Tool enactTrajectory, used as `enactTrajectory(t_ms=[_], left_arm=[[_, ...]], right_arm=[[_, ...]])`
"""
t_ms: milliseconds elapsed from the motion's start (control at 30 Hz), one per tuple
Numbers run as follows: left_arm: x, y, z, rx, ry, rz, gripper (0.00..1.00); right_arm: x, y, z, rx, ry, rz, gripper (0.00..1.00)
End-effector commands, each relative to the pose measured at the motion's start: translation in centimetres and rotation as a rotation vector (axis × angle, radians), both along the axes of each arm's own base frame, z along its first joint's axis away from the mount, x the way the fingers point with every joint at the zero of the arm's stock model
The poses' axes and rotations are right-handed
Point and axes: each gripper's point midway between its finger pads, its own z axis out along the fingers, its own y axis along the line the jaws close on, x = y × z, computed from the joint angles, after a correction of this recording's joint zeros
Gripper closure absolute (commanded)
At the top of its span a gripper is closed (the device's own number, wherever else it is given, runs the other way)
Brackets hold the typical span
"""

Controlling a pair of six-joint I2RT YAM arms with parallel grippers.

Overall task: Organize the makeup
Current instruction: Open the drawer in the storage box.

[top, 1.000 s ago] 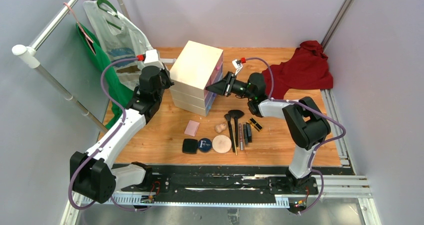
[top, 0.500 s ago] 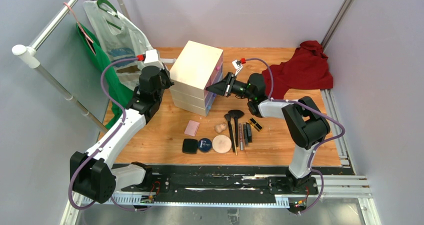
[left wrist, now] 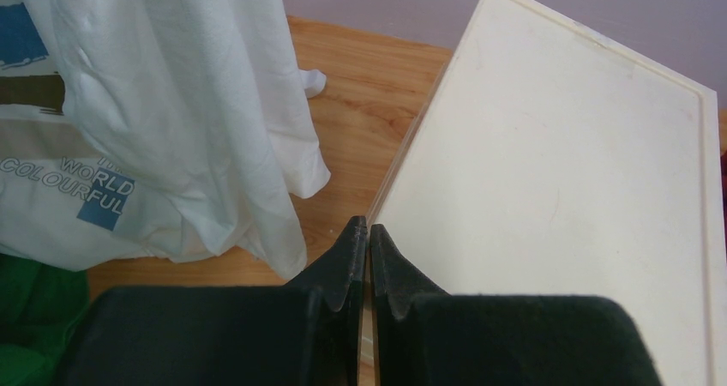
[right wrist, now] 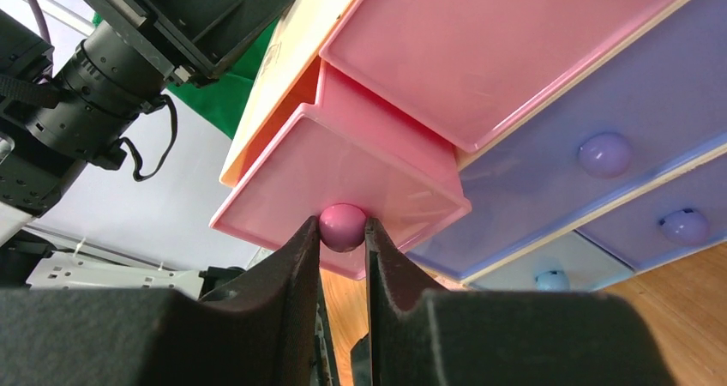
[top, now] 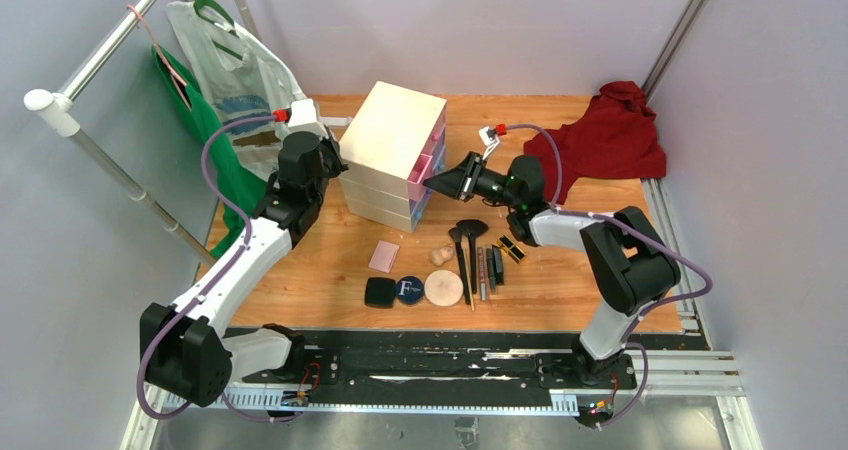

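on the wooden table (top: 330, 260), near its front edge, the makeup lies in a small bunch. it has a black square compact (top: 379, 292), a round navy compact (top: 408, 290) with a white letter just beside it, and a beige round puff (top: 443, 288) next in the row. a pink square (top: 384, 256) and a beige sponge (top: 439, 256) lie just behind them. a black brush (top: 470, 232), some pencils (top: 482, 273) and a black-gold lipstick (top: 512, 249) lie to the right. the cream chest (top: 390, 130) stands behind the makeup, near the middle of the table. the right gripper (right wrist: 341, 225) is closed around the round pink knob (right wrist: 342, 228) of a pink drawer (right wrist: 343, 171), one finger on each side. that drawer sticks out a little from the chest. the left gripper (left wrist: 367, 232) is on the other side of the chest. its two fingers are pressed together with nothing between them, right by the edge of the chest's top. a red cloth (top: 605, 140) lies bunched in the far right corner of the table. a white bag (top: 235, 70) and a green bag (top: 215, 150) hang from a metal rail (top: 110, 40) on the left. the walls (top: 500, 20) all around are plain pale purple. a black strip (top: 430, 360) runs along the near edge where the arms are fixed.
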Motion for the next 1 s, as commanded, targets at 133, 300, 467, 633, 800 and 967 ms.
enactTrajectory(t_ms=[133,300,467,633,800,967], left_arm=[[-1.8,0.1,-6.3,0.053,0.204,-0.031,0.93],[-1.8,0.1,-6.3,0.053,0.204,-0.029,0.93],[-1.8,0.1,-6.3,0.054,0.206,-0.031,0.94],[-1.9,0.1,-6.2,0.053,0.204,-0.031,0.93],[-2.0,0.2,-6.3,0.051,0.205,-0.030,0.93],[-2.0,0.2,-6.4,0.051,0.207,-0.030,0.94]], right_arm=[[-0.6,-2.0,0.1,-0.016,-0.028,-0.017,0.97],[-1.0,-3.0,0.1,-0.018,-0.030,-0.035,0.98],[-1.2,-4.1,0.2,-0.025,-0.032,-0.059,0.98],[-1.4,-5.0,0.3,-0.026,-0.034,-0.080,0.98],[-1.6,-5.7,0.2,-0.028,-0.032,-0.094,0.99],[-1.6,-6.5,0.3,-0.028,-0.034,-0.111,1.00]])
